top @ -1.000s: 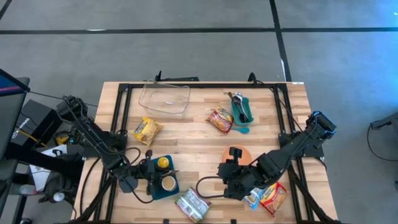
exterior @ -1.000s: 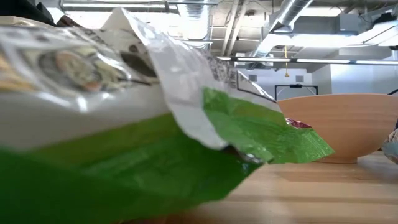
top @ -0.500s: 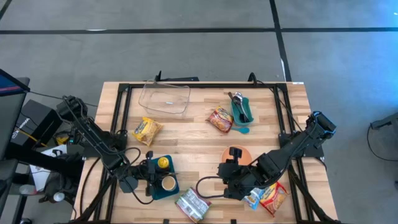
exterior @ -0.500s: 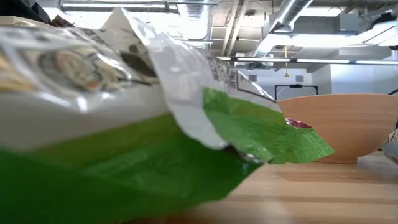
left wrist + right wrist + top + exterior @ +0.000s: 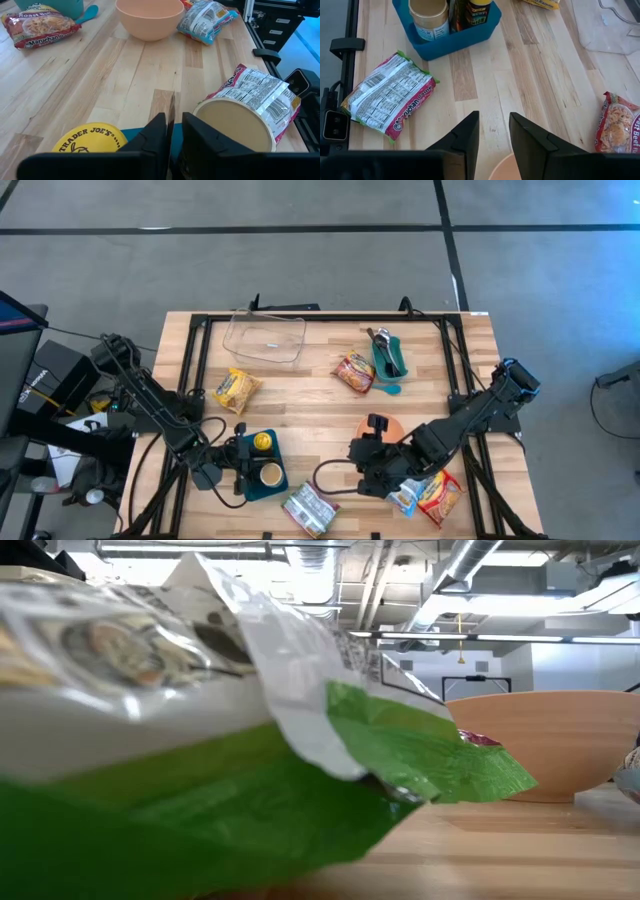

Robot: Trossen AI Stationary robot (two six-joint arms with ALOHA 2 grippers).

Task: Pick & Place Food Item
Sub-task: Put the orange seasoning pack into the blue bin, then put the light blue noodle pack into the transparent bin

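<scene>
A blue tray point(image 5: 262, 481) near the table's front left holds a yellow-lidded jar point(image 5: 90, 142) and a tan cup point(image 5: 232, 127). My left gripper point(image 5: 170, 135) reaches level into the tray between them, its fingers a narrow gap apart. A green-and-white noodle packet point(image 5: 310, 508) lies flat at the front edge and fills the low view point(image 5: 200, 740). My right gripper point(image 5: 494, 135) hangs open and empty above the near rim of the peach bowl point(image 5: 390, 428), pointing toward the tray. My left gripper's fingers point(image 5: 155, 137) stand over the blue tray's floor between the jar and the cup. I cannot tell whether they touch the tray, the jar or the cup. A thin, dark item shows between them.
Far side: a clear container point(image 5: 265, 338), a yellow packet point(image 5: 237, 388), a red noodle packet point(image 5: 355, 370) and a teal tray of utensils point(image 5: 388, 355). Two more packets point(image 5: 430, 495) lie at the front right. Bare wood lies between tray and bowl.
</scene>
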